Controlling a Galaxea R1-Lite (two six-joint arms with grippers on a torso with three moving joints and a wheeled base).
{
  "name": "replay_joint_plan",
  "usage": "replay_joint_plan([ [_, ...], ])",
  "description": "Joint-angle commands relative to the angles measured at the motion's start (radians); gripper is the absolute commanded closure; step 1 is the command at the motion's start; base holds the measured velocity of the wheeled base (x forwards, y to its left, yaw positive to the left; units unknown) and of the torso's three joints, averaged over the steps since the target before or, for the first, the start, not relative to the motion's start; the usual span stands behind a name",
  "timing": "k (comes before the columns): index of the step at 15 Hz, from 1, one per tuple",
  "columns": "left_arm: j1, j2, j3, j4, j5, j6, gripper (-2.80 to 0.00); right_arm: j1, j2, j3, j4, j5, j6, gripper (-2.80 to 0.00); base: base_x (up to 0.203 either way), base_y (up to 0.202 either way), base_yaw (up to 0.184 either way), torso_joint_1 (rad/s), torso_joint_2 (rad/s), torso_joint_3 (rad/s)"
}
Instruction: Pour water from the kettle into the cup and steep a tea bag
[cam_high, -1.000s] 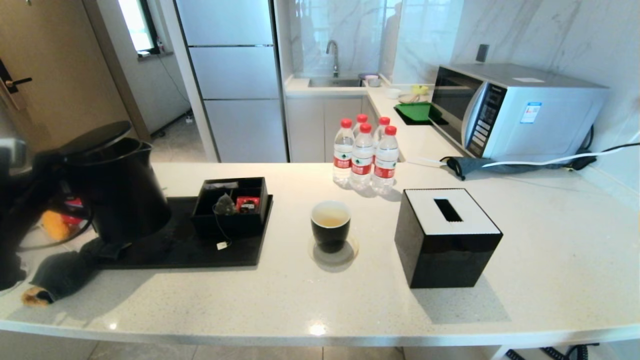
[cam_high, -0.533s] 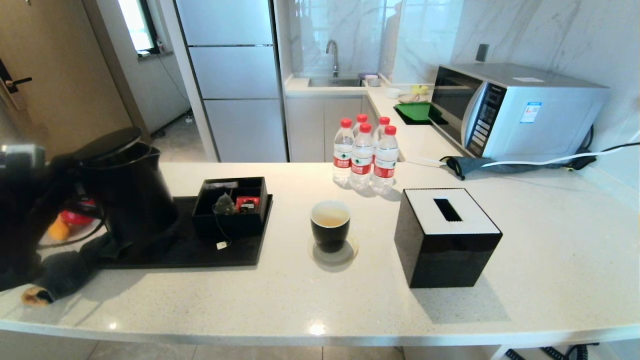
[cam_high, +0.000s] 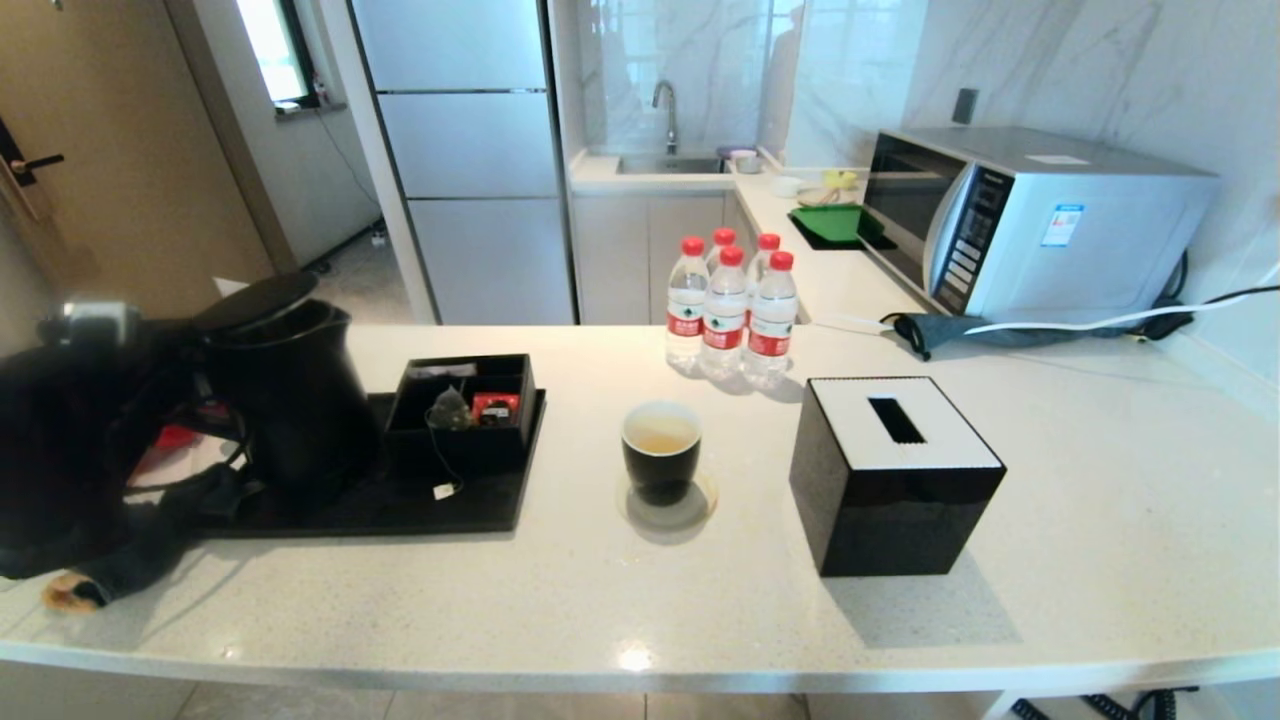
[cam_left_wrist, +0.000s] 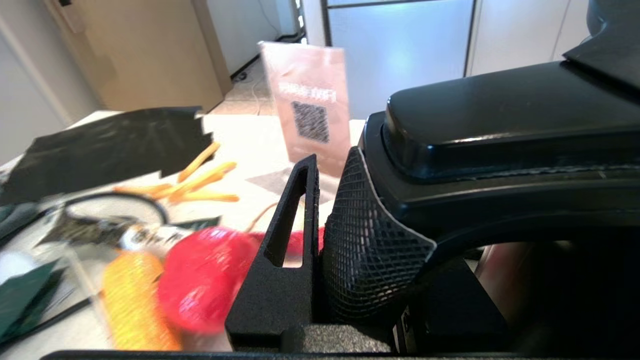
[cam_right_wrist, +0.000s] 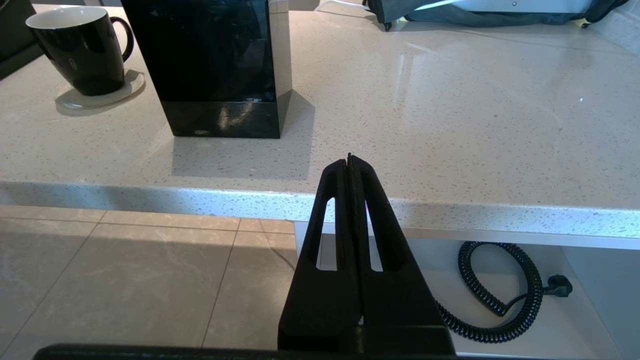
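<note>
My right gripper (cam_right_wrist: 349, 162) is nearest, held level in front of the counter's near edge and a little higher than its top, its two fingers pressed flat together with nothing between them. Past the counter (cam_high: 620, 600) edge, toward the right end, stands the black tissue box (cam_high: 893, 472) with its white top. Just left of it, near the middle of the counter, the cup (cam_high: 661, 449) sits upright on a round coaster (cam_high: 700, 505) with pale liquid inside it.

At the counter's left end my left gripper (cam_left_wrist: 320, 235) is clamped on the handle of the kettle (cam_high: 287, 395); in the left wrist view my slotted fingers (cam_left_wrist: 370, 240) press against the meshed surface of that handle. The kettle's lid stands tilted up, and its body is over the left part of the black tray (cam_high: 400, 495); I cannot tell whether its base touches the tray. A dark cloth (cam_high: 125, 560) lies at the near left corner by my arm.

On the right part of the tray is a black compartment box (cam_high: 462, 415). The tea bag (cam_high: 450, 408) sits in it, its string trailing over the box's front wall to the white tag on the tray, and a small red packet (cam_high: 495, 407) lies just beside the bag.

Farther back, past the cup toward the far edge, a cluster of water bottles (cam_high: 727, 305) stands together. At the far right corner sits the microwave (cam_high: 1030, 222).
</note>
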Motion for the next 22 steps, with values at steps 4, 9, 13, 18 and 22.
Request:
replay_joint_plan([
  [4, -0.046, 0.046, -0.034, -0.009, 0.039, 0.000, 0.00, 0.000, 0.001, 0.000, 0.001, 0.001, -0.001, 0.00, 0.000, 0.000, 0.000, 0.000, 0.00, 0.000],
  [9, -0.047, 0.074, -0.064, -0.009, 0.039, 0.000, 0.00, 0.000, 0.001, 0.000, 0.001, 0.001, 0.000, 0.00, 0.000, 0.000, 0.000, 0.000, 0.00, 0.000],
  [13, -0.047, 0.103, -0.061, -0.045, 0.039, 0.000, 0.00, 0.000, 0.001, 0.000, 0.001, 0.001, -0.001, 0.00, 0.000, 0.000, 0.000, 0.000, 0.00, 0.000],
  [18, -0.047, 0.135, -0.058, -0.082, 0.039, 0.000, 0.00, 0.000, 0.001, 0.000, 0.001, 0.001, 0.000, 0.00, 0.000, 0.000, 0.000, 0.000, 0.00, 0.000],
  [22, -0.054, 0.149, -0.055, -0.094, 0.039, 0.000, 0.00, 0.000, 0.001, 0.000, 0.001, 0.001, 0.000, 0.00, 0.000, 0.000, 0.000, 0.000, 0.00, 0.000],
])
